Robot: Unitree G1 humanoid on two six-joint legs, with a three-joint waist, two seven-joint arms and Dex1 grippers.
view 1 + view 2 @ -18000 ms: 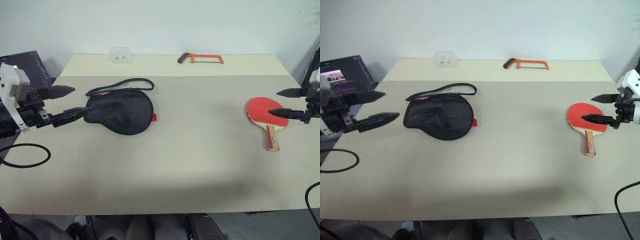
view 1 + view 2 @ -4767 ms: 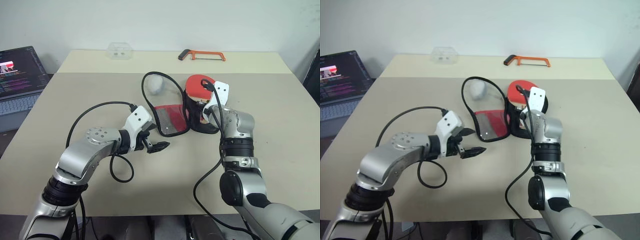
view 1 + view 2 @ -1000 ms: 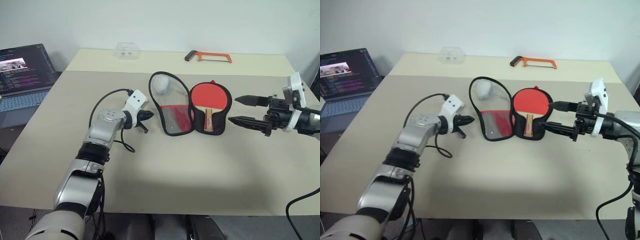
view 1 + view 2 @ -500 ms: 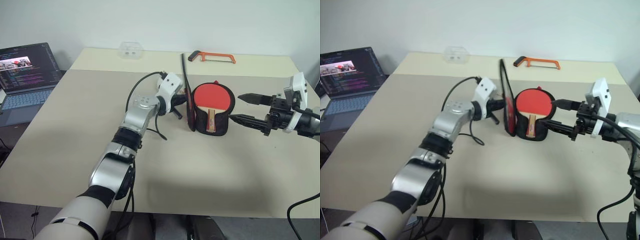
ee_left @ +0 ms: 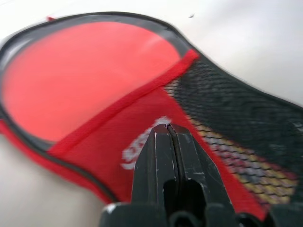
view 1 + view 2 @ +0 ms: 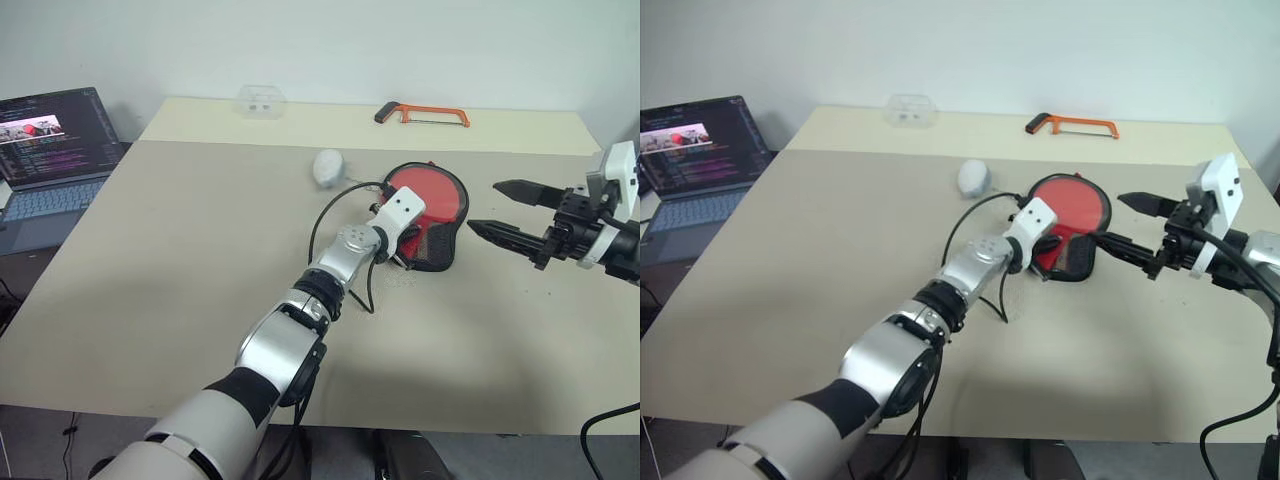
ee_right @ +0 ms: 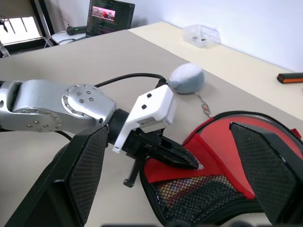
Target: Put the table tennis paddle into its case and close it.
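Your left gripper [image 5: 169,130], fingers pressed together, has just swept the case [image 6: 430,215] flap over; the red mesh side now lies right under its tip. The paddle is covered, so only zipping seems left, and your right gripper [image 6: 505,209] waits wide open just beside the case.

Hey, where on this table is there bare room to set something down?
The beige table is bare across its near half and along the side toward the laptop. It is crowded mid-table, where the shut left gripper rests on the red fabric case, beside the grey-white pouch.
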